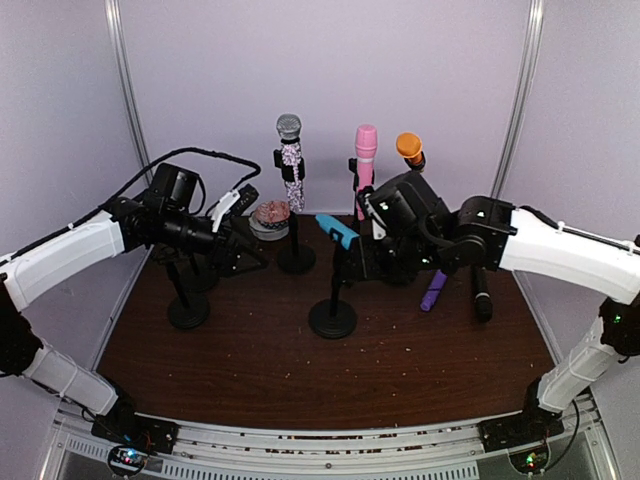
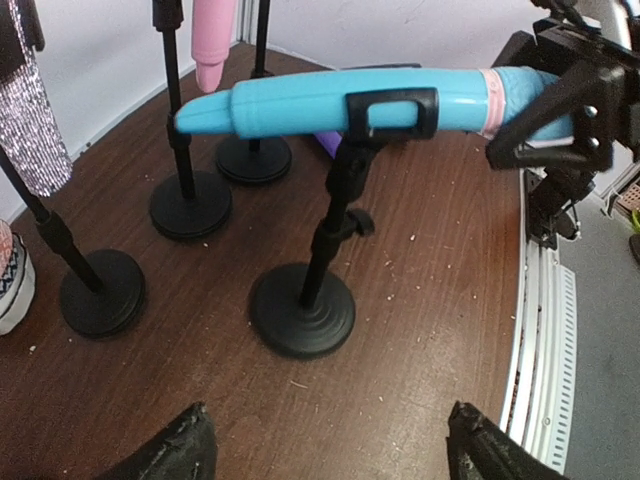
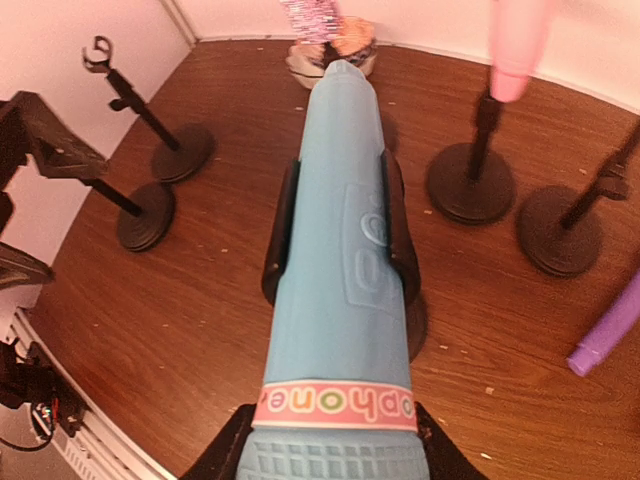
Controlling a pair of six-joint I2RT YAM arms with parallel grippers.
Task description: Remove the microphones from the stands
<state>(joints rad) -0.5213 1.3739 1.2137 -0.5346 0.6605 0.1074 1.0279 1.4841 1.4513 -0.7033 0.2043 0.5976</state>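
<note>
We count six mics. The blue mic [image 2: 330,105] lies level in the clip of its stand [image 2: 302,310] at the middle of the table [image 1: 250,370]. The right tool [image 3: 325,458], at the 3 o'clock side, is clenched on its grille end. The left tool [image 2: 332,445] hangs released at 9 o'clock, jaws wide, touching nothing.

Three more mics sit head-up in stands: glitter mic [image 1: 290,160] at 11, pink mic [image 1: 366,150] at 12 and orange mic [image 1: 409,148] at 1. Two lie flat on the table at 3 o'clock, near each other but apart: purple mic [image 1: 433,290] and black mic [image 1: 482,297].

We count six stands in all, including two empty stands [image 1: 188,310] at 9 o'clock.
</note>
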